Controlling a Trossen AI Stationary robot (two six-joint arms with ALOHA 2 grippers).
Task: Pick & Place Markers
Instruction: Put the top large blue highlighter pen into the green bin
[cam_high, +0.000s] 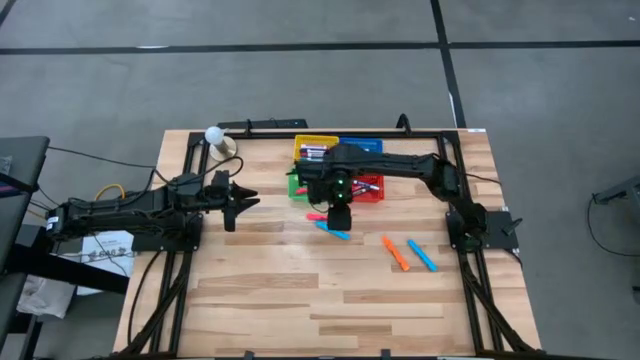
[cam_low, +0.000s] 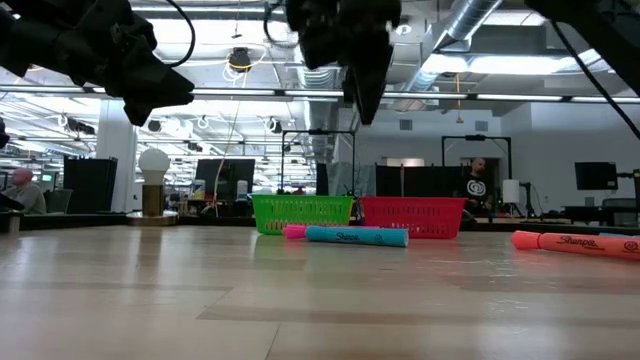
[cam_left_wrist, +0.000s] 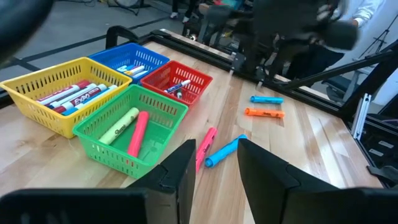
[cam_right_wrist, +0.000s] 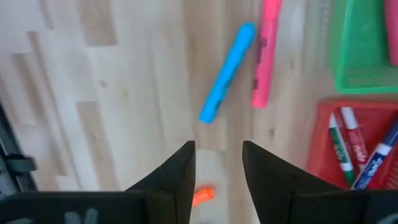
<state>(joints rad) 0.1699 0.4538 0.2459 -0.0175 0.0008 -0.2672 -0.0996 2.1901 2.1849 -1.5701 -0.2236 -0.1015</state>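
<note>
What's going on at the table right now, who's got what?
Nobody holds anything. The right gripper hangs above the table, jaws open and empty, near a pink marker and a blue marker lying beside the green basket. The left gripper waits over the table's left side, also open and empty. An orange marker and another blue one lie farther right. All four baskets already hold markers.

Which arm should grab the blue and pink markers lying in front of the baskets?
Right. The right gripper hangs open right above the blue marker and pink marker, by the red basket. The left gripper is also open and empty, but waits off to the side.
</note>
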